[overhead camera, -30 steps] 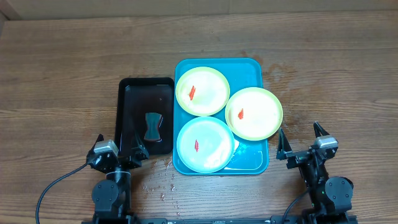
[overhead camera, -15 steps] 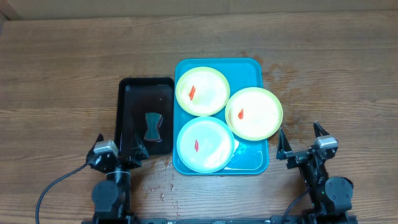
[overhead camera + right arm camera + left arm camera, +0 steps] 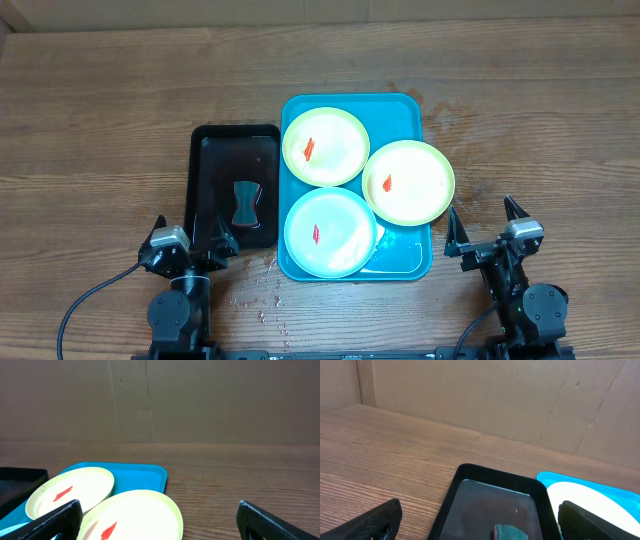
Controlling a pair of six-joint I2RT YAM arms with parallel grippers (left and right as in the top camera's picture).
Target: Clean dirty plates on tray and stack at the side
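Three plates lie on the teal tray [image 3: 402, 258]. A yellow-green plate [image 3: 325, 146] is at the back. A second yellow-green plate [image 3: 408, 181] overhangs the tray's right rim. A mint-white plate [image 3: 329, 231] is at the front left. Each has a red smear at centre. My left gripper [image 3: 188, 242] is open and empty at the front left, near the black tray. My right gripper [image 3: 489, 230] is open and empty, to the right of the teal tray's front. The right wrist view shows the two yellow-green plates [image 3: 135, 519] [image 3: 70, 491] and the teal tray [image 3: 145, 474].
A smaller black tray [image 3: 212, 160] lies left of the teal tray and holds a dark sponge [image 3: 246, 203]; the sponge also shows in the left wrist view [image 3: 507, 532]. Water drops [image 3: 268, 292] spot the table at the front. A cardboard wall [image 3: 485, 395] stands behind.
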